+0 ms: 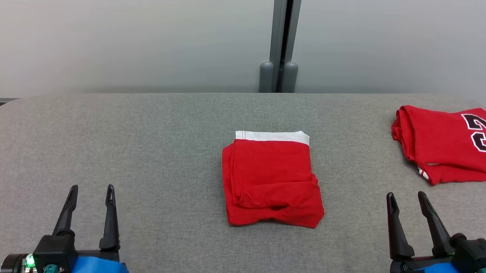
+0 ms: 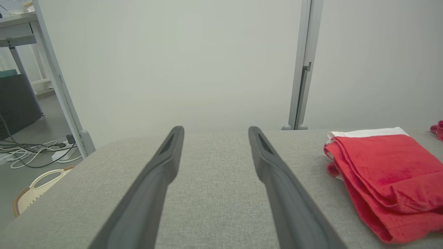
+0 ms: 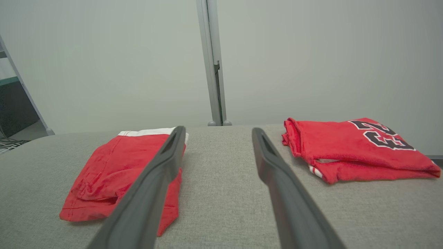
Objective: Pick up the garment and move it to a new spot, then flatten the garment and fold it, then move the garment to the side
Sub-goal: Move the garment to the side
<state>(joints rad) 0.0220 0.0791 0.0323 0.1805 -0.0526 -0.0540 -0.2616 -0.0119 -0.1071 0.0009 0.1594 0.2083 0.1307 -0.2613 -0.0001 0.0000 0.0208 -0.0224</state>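
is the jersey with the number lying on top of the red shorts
No, the jersey lies apart at the right, bare table between it and the shorts.

The grey table (image 1: 142, 148) is open across its left half, so the left gripper (image 1: 92, 187) has free surface ahead up to the far edge, where a pale partition wall (image 1: 127, 34) closes the back. The folded red garment (image 1: 272, 181) sits mid-table with free strips on every side. A folded jersey (image 1: 450, 145) marked 23 takes the far right corner, leaving a lane between the two ahead of the right gripper (image 1: 406, 194).
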